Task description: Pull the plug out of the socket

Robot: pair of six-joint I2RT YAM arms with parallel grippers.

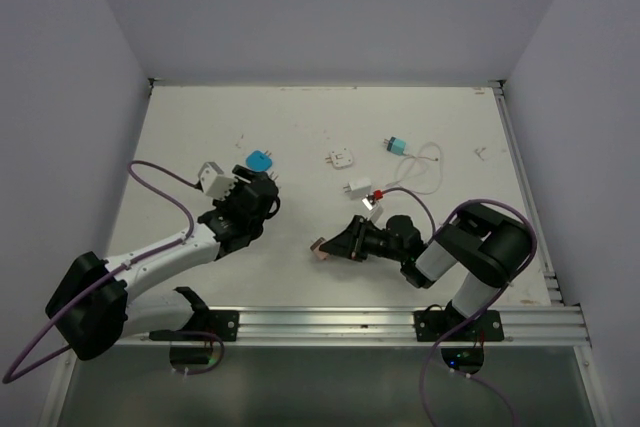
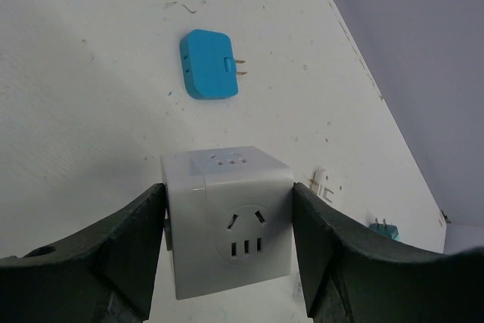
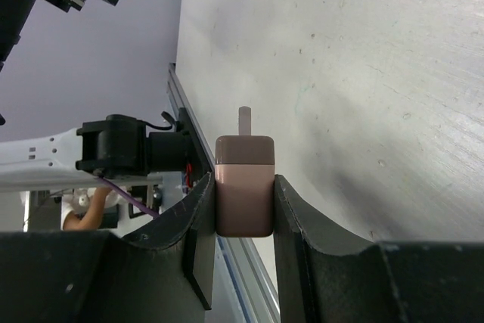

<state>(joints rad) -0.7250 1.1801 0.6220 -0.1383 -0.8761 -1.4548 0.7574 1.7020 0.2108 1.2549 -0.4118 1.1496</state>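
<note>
The socket is a white cube with dark slots on its faces. My left gripper is shut on it at the left of the table. In the left wrist view the socket sits between both fingers, which touch its sides. My right gripper is shut on a pinkish-brown plug, well to the right of the socket and apart from it. In the right wrist view the plug is pinched between the pads, with one prong pointing away from the gripper.
A blue plug lies just beyond the socket and shows in the left wrist view. Two small white plugs lie mid-table. A teal plug with a white cable lies at the back right. A metal rail runs along the near edge.
</note>
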